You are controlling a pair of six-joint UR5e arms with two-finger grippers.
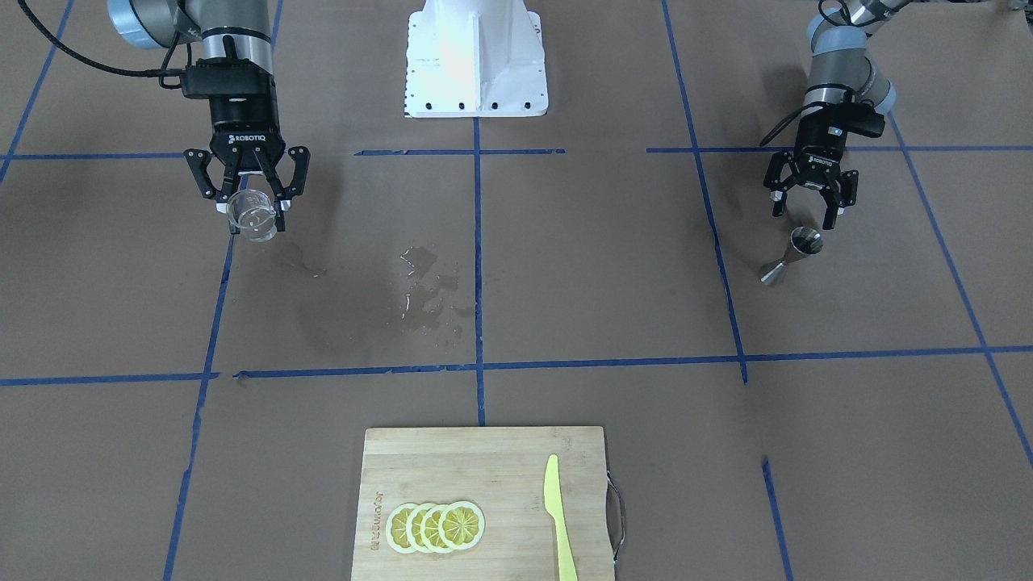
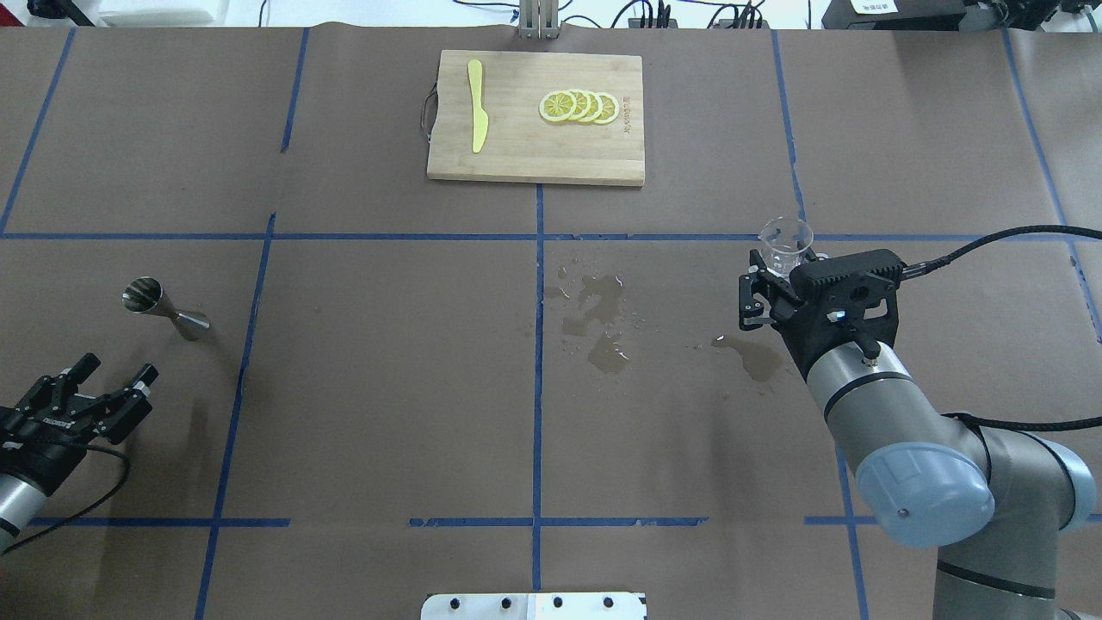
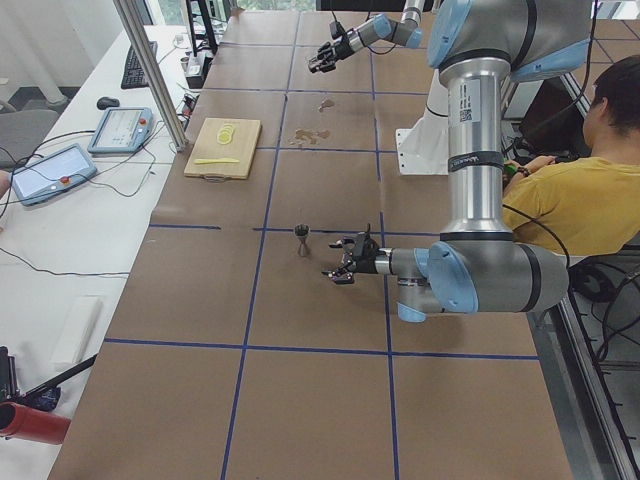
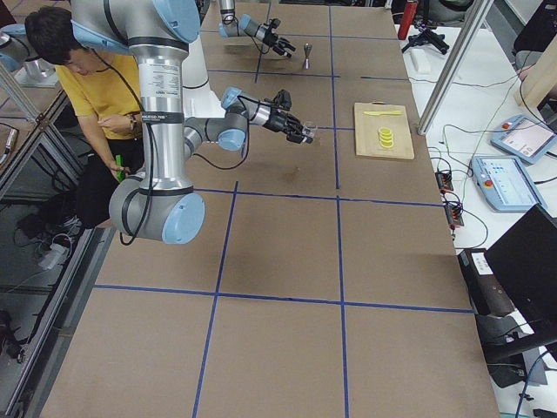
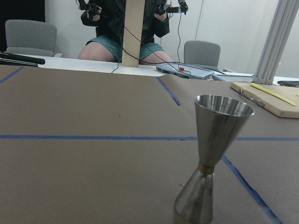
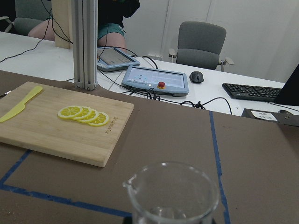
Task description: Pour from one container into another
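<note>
The right pincer (image 1: 255,208) pinches the glass (image 2: 785,241), its fill hard to judge, well apart from the jigger (image 1: 792,256) upright on the bench (image 1: 565,266) near the spread left pincer (image 1: 805,216); an off-centre pour would miss that small cup.

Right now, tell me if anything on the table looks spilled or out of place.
Yes: liquid is spilled on the brown paper, a splatter of puddles near the table's middle and a wet stain near the right gripper, which holds the glass tumbler. The jigger stands upright.
</note>
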